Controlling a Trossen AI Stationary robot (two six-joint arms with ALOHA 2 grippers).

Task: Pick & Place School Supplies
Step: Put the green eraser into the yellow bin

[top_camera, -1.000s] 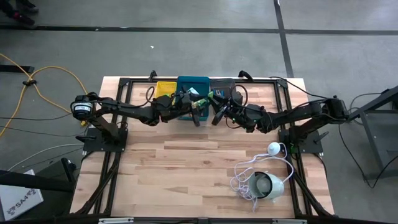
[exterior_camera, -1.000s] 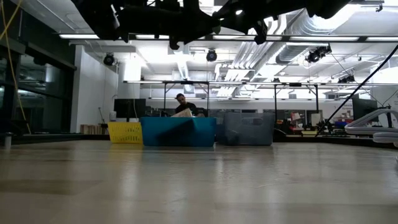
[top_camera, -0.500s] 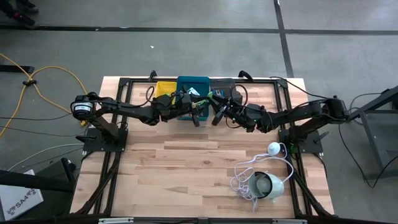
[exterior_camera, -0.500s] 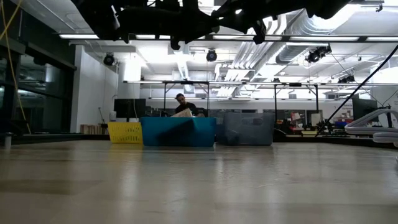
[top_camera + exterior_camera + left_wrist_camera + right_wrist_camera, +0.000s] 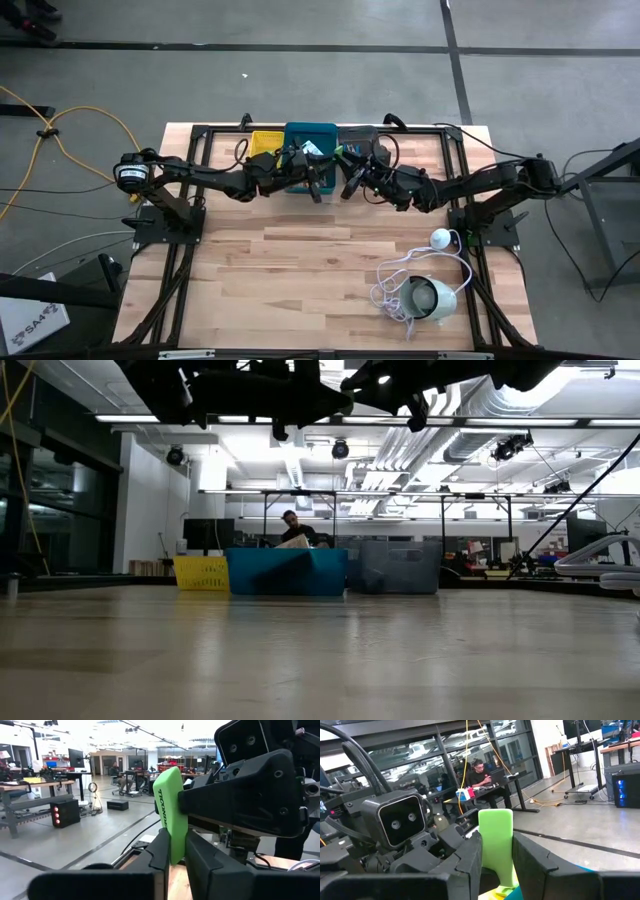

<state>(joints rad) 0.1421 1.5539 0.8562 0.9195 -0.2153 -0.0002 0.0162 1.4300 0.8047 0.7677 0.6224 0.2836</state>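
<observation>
You had both arms meeting over the far edge of the table (image 5: 300, 280), above the row of bins, with one stubby green piece (image 5: 171, 810) shared between them and lifted clear of the wood. Your left gripper (image 5: 172, 855) had its jaws drawn in narrow, both fingers pressed flat against the lower sides of the green piece. Your right gripper (image 5: 495, 855) was closed on the same piece from the opposite side, its fingers hugging it just as tightly. So the piece sat clamped in two grips at once, just over the right-hand rim of the blue bin (image 5: 310, 128), with the yellow bin (image 5: 263, 138) to its left and the grey bin (image 5: 357, 133) to its right. It looked like a handover caught at its midpoint, with neither side let go. As for progress, the open boards showed no crayon boxes, scissors or other green pieces lying loose; only the round white device (image 5: 432, 298) and its coiled cord (image 5: 390, 285) lay there, near and to the right. Something pale showed inside the blue bin, but you could not have told from above what it was. I judged most of the sorting done, with this piece left to release and drop into a bin.
</observation>
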